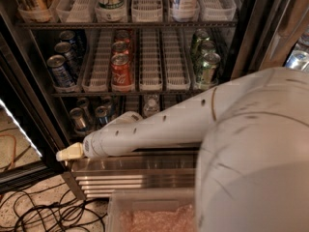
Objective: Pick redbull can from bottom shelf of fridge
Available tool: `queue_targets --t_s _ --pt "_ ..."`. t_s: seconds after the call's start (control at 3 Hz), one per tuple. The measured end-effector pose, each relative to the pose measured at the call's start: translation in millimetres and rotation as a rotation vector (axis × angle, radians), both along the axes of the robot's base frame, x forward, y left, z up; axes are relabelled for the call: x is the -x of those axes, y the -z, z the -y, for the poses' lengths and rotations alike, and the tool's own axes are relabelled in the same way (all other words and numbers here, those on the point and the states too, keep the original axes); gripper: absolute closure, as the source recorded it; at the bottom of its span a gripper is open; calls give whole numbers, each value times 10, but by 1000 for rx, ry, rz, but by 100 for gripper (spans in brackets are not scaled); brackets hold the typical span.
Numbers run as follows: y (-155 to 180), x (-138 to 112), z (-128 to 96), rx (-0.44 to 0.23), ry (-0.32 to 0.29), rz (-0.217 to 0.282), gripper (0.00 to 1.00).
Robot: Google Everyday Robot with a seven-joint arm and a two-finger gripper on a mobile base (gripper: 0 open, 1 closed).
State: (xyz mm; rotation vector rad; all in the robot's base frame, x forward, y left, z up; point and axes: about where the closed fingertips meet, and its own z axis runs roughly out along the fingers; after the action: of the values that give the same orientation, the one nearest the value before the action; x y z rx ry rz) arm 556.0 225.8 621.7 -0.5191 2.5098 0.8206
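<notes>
The fridge (251,37) stands open, with its ribbed steel base (135,175) at the bottom. On the bottom shelf (120,105), a slim blue-and-silver can with a silver top, the redbull can (102,116), stands at the left beside a wider can (77,119). My white arm (159,127) crosses in front of this shelf and hides most of it. The gripper (67,153) shows only as a cream tip at the arm's left end. It is below and left of the redbull can, level with the top of the base.
The middle shelf holds dark-blue cans (60,70), red cola cans (121,67) and green cans (207,64) in white lane trays. A bottle cap (151,102) shows on the bottom shelf. Black cables (43,211) lie on the floor, and a clear bin (149,211) sits below.
</notes>
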Motion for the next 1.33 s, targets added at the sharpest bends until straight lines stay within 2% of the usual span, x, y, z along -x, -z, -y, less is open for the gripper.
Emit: queue_targets --t_s 0.33,0.67,1.33 --pt "76 -183 -183 -42 35 19 4" --pt "143 -324 -280 -59 64 34 14" --pt "232 -499 -405 -55 88 79 19"
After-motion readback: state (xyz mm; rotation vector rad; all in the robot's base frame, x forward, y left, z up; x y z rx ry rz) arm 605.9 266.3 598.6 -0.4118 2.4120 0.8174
